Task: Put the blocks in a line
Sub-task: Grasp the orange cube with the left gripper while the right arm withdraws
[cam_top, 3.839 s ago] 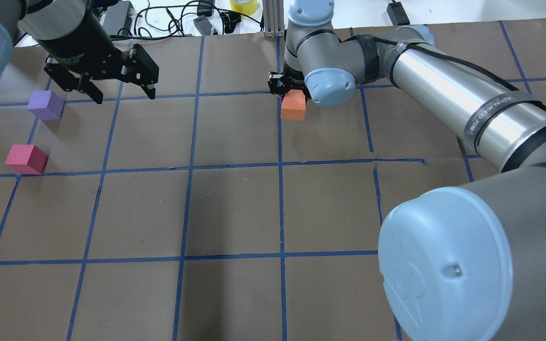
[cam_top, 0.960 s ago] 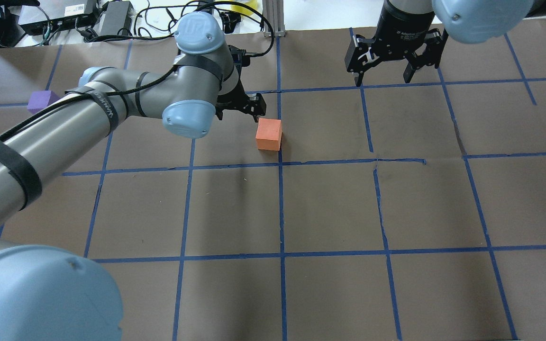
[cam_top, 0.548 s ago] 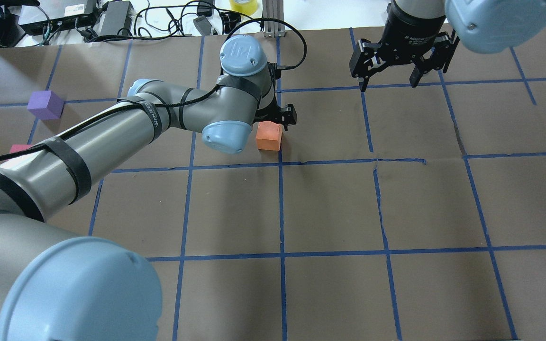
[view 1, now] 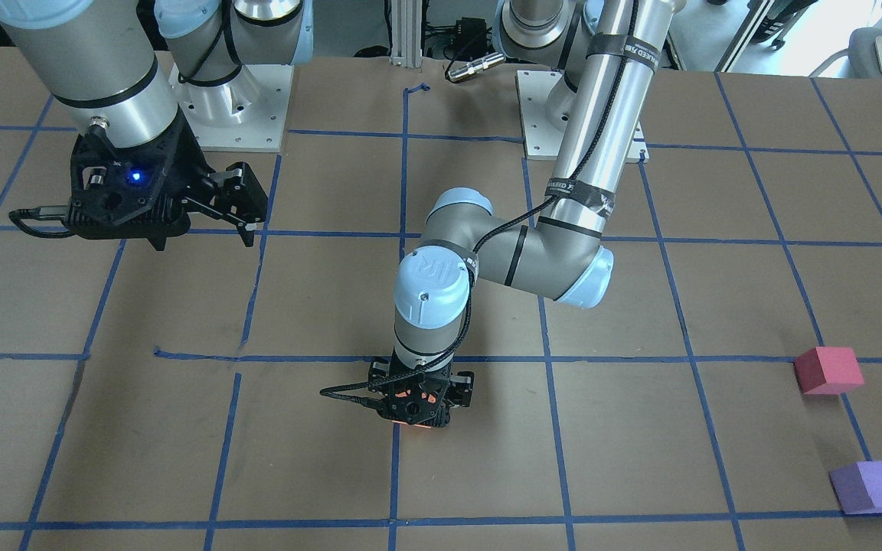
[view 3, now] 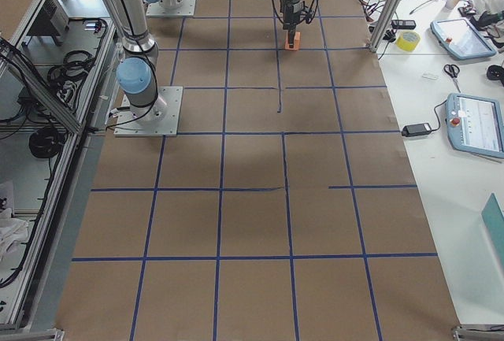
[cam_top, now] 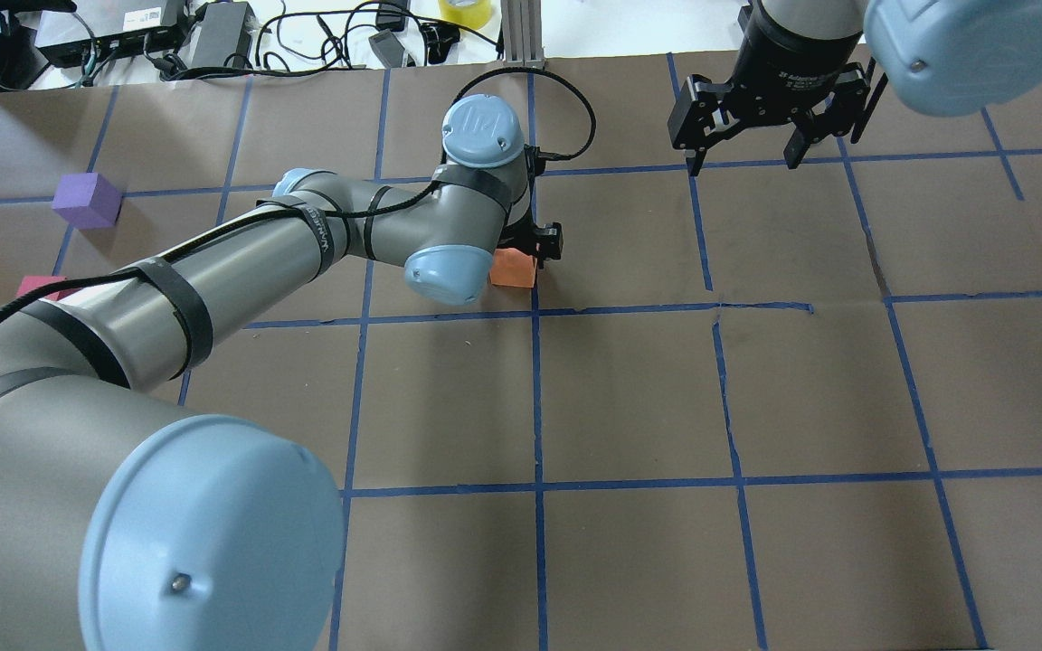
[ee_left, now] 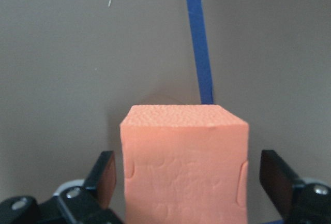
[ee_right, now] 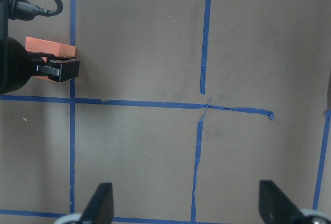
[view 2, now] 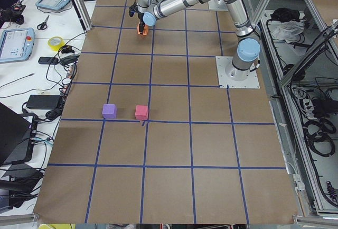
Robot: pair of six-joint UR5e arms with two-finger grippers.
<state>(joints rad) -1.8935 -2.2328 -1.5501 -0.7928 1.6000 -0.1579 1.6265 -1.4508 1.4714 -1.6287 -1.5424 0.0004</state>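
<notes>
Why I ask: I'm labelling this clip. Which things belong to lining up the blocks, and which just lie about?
Job: orange block, straddled by the open left tool; crimson-pink block; purple block.
Lying about: yellow tape roll; scissors; tablets; cables.

The left gripper [view 2: 140,26] hangs low with the orange block [view 2: 141,31] right beneath its tips. The pink block [view 2: 141,112] and purple block [view 2: 109,111] sit side by side, well apart from the gripper, on the table [view 2: 211,149]
</notes>
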